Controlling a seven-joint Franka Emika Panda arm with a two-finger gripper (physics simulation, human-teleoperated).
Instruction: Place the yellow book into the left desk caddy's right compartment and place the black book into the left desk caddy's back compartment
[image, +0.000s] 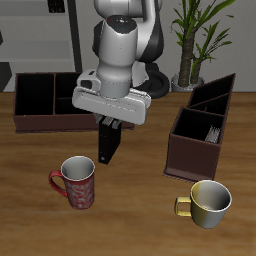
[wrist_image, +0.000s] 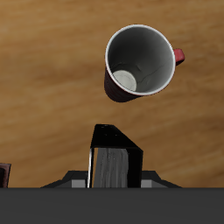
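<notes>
My gripper (image: 110, 126) is shut on the black book (image: 108, 146) and holds it upright over the table, between the two caddies. In the wrist view the black book (wrist_image: 114, 157) shows its pale page edges between my fingers. The left desk caddy (image: 193, 152), dark reddish-brown and seen end-on, stands apart from the gripper, about as near the table's front edge. Pale edges (image: 213, 133) show inside its squarish end section; I cannot tell whether they belong to the yellow book. No other sign of the yellow book is in view.
A red mug (image: 77, 182) stands just in front of the held book and also shows in the wrist view (wrist_image: 140, 63). A gold mug (image: 207, 200) stands in front of the left desk caddy. A long caddy (image: 42, 122) stands broadside farther back. A potted plant (image: 196, 40) is behind.
</notes>
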